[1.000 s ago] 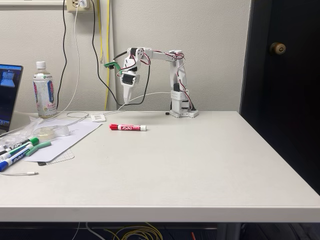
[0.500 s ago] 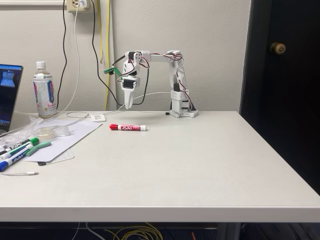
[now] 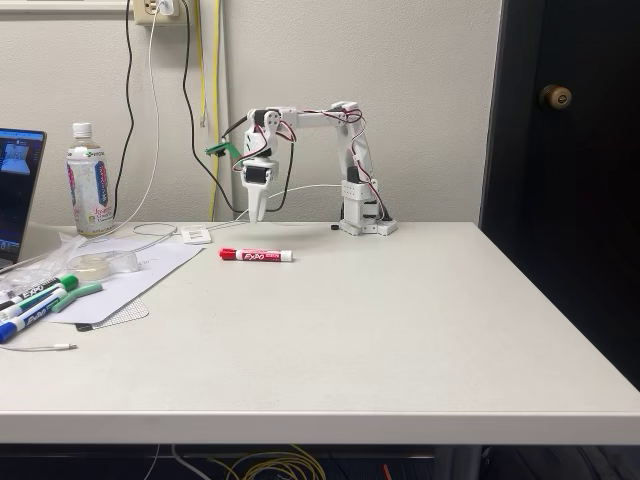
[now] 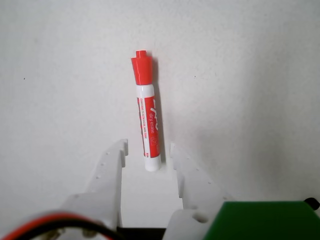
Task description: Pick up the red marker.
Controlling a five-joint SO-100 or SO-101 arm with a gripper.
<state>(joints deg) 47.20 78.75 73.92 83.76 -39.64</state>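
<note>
The red marker [image 3: 256, 255] lies flat on the white table, cap to the left in the fixed view. In the wrist view the red marker [image 4: 147, 117] runs lengthwise, its red cap far and its white end just between my fingertips. My gripper [image 3: 258, 215] hangs above and slightly behind it, pointing down, a short way off the table. In the wrist view my gripper [image 4: 148, 150] stands open, its white fingers [image 4: 114, 160] on either side of the marker's near end, not touching it.
At the left lie green- and blue-capped markers [image 3: 40, 298] on a sheet of paper [image 3: 130, 275], with a bottle [image 3: 88, 182], a laptop edge [image 3: 18, 190] and hanging cables [image 3: 190, 110]. The arm's base [image 3: 365, 222] stands at the table's back edge.
The gripper has come down and slightly nearer the marker, and the arm has stretched out lower. The marker has not moved.
</note>
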